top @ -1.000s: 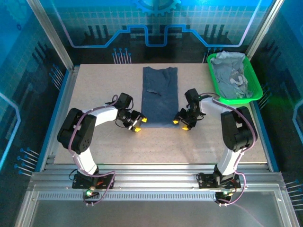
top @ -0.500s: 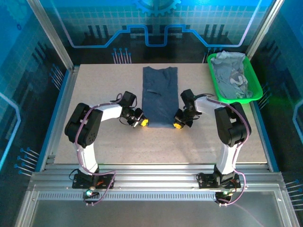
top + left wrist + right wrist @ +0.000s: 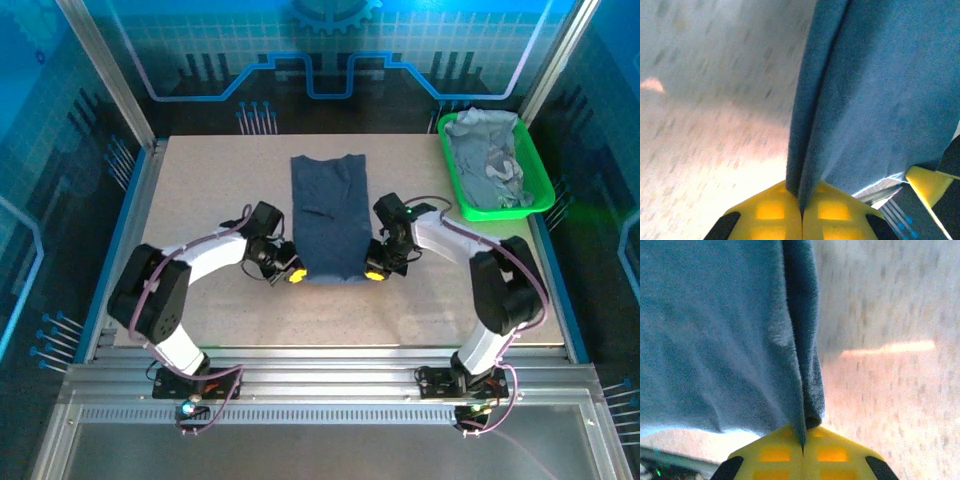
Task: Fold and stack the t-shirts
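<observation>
**Both pincers shut on the dark shirt's near corners**

Since a second ago both pincers have closed. They stood spread beside the cloth then and are now clamped on it. My left pincer [image 3: 295,275] pinches the near left corner of the dark shirt [image 3: 330,215], and my right pincer [image 3: 373,273] pinches the near right corner. The shirt has slid a little toward the near edge and to the left. It lies flat as a long rectangle running near to far, around the middle of the tabletop [image 3: 200,190], with its collar end on the far side.

From my left wrist, the yellow fingers [image 3: 770,212] press together on a doubled fold of blue cloth that rises from between them, with speckled tabletop to the left. From my right wrist, the fingers meet the same way on the folded edge of the shirt, cloth spreading to the left and bare tabletop to the right.

Pale shirts [image 3: 490,160] lie crumpled in the green tray [image 3: 500,213] at the far right corner, well apart from the dark shirt.
</observation>
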